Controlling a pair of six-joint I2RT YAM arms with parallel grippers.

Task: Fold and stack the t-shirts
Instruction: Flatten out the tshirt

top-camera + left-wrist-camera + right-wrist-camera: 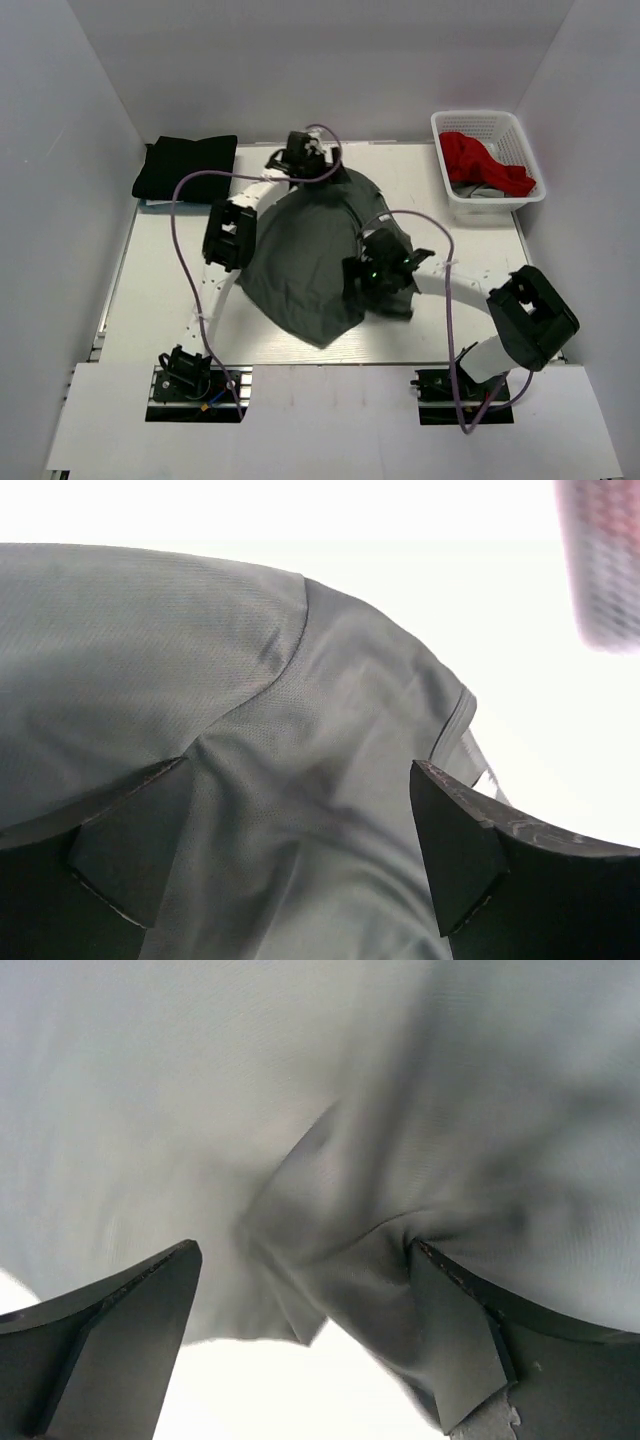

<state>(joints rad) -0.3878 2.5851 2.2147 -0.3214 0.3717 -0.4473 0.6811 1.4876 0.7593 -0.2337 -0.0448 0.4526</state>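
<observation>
Here's the dark grey soft cloth t-shirt point(300, 260), lying rumpled in the middle of the white desk point(160, 290), one pointed corner reaching toward the near edge and both arms right on top of it. The left fingers point(120, 870) are spread wide at the far edge of the shirt, by the shoulder seam and the collar, with cloth running between them but nothing pinched. The right fingers point(110, 1340) are spread just as wide over the shirt's right side, a raised pucker of fabric sitting in the gap. The tips may be touching the cloth, though the wrist views are too close to say for sure. Off in the far left corner a black cloth t-shirt point(186, 166) sits folded into a neat block, and a red cloth t-shirt point(480, 160) is heaped in the white plastic mesh basket point(527, 148) at the far right, well apart from the action. Now, this grey shirt looks light, limp and thin, so it should drape, sag and drag along the desk rather than hold any shape. It isn't fragile or slippery, but a pinch could easily gather two layers. The best holds are likely the firmer parts, the collar or shoulder seam for the left and a hem edge or that raised pucker for the right, with the two grips kept well apart so the cloth hangs flat.
</observation>
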